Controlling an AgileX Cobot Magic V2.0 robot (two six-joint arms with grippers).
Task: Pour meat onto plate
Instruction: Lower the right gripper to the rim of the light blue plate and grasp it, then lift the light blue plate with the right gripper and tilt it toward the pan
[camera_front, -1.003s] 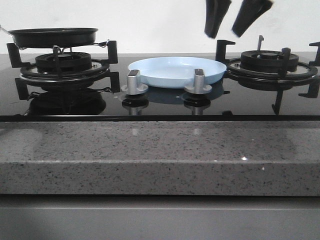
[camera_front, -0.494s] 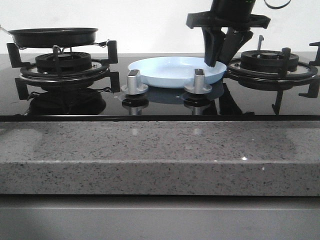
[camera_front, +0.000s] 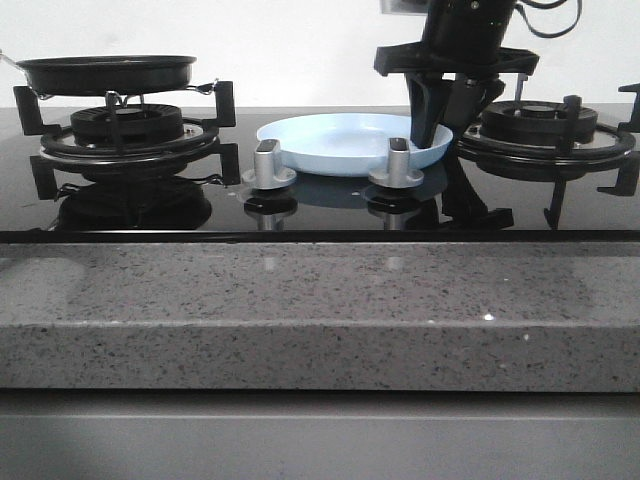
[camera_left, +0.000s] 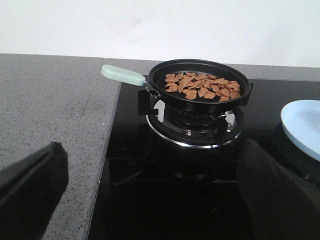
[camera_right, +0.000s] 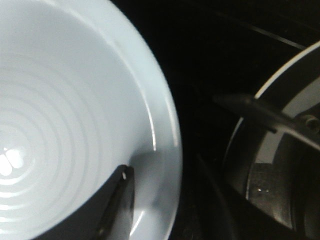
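Right tool (camera_front: 437, 128) straddling the pale blue plate's (camera_front: 330, 145) rim, grip unclear, left tool (camera_left: 150, 200) gaping wide and empty, meat (camera_left: 202, 86) sitting in the black pan (camera_left: 200, 100).

A heap of thin orange-brown meat slices (camera_left: 201, 86) is contained in a round black frying pan (camera_left: 200, 100) with a pale green handle (camera_left: 123, 75). The pan is seated on a black burner grate (camera_left: 192, 122) of a glossy black hob surface (camera_left: 165, 200). A pale blue glossy plate (camera_left: 303, 125) is partly seen beside it. Grey speckled stone counter (camera_left: 45, 105) is adjoined. The left tool's (camera_left: 150, 190) black fingers (camera_left: 32, 177) are spread wide apart, nothing between them.
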